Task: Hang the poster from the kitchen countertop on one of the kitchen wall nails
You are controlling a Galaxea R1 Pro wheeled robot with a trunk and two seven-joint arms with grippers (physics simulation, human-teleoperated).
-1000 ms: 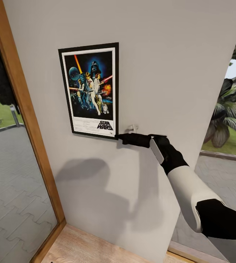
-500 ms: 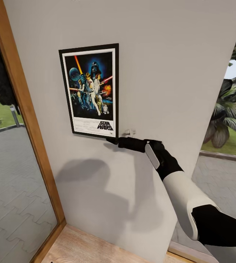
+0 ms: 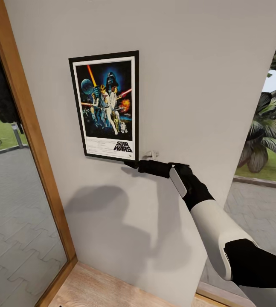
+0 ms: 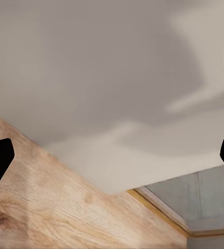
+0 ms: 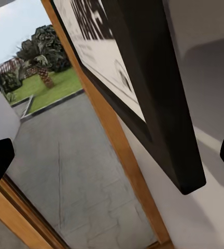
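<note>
The black-framed Star Wars poster [image 3: 106,104] hangs flat on the white wall [image 3: 206,76]. My right gripper [image 3: 131,163] reaches in from the right, just under the poster's lower right corner. In the right wrist view the frame corner [image 5: 166,119] lies between the two fingers without touching either, and the right gripper [image 5: 113,160] is open. A small white wall nail [image 3: 152,153] sticks out just right of that corner, above my wrist. My left gripper [image 4: 112,161] is open and empty, facing the wall's foot and the wood floor [image 4: 50,207]. The kitchen countertop is out of view.
A wooden-framed glass panel [image 3: 27,128] stands to the left of the wall, with paving outside. Another opening at the right [image 3: 270,136] looks onto plants. Wood floor [image 3: 103,290] runs along the wall's base.
My right gripper slid a little left and down, from beside the poster's lower right corner to under it, then held still. The poster has stayed on the wall.
</note>
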